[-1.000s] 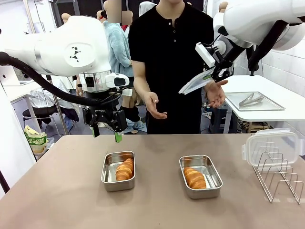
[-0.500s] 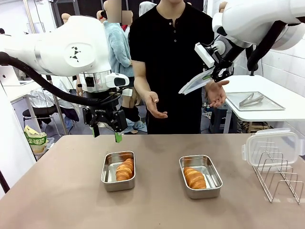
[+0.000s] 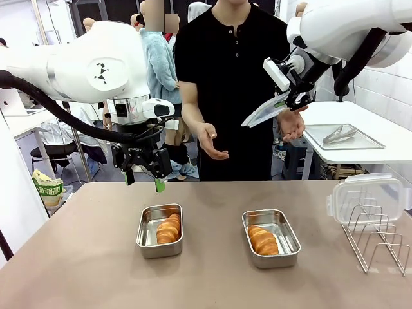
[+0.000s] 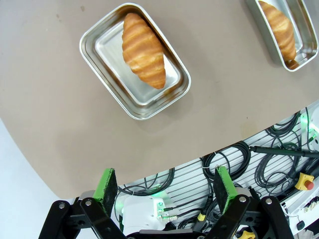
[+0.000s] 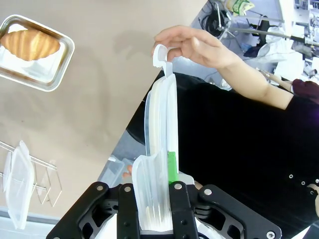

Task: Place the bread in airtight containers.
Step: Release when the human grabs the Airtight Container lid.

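Observation:
Two airtight containers stand on the table, each with one bread roll inside: the left pan [image 3: 145,239] with its bread [image 3: 168,228], and the right pan [image 3: 288,239] with its bread [image 3: 262,239]. My left gripper [image 3: 143,183] hangs open above the table's near edge, on the near side of the left pan [image 4: 107,50]. My right gripper [image 3: 288,100] is high at the far right, shut on a clear plastic lid [image 3: 265,111]. In the right wrist view the lid [image 5: 159,124] stands on edge between my fingers, and the person's hand [image 5: 194,45] is near its tab.
A second clear lid [image 3: 367,196] leans on a wire rack [image 3: 380,241] at the table's right edge. A flat steel tray [image 3: 343,136] with tongs sits on a white side table behind. The person stands at the far side with the other hand [image 3: 212,143] held out, palm up.
The person's hands have shifted slightly, the one below the lid rising toward it. Both arms and the pans have stayed still.

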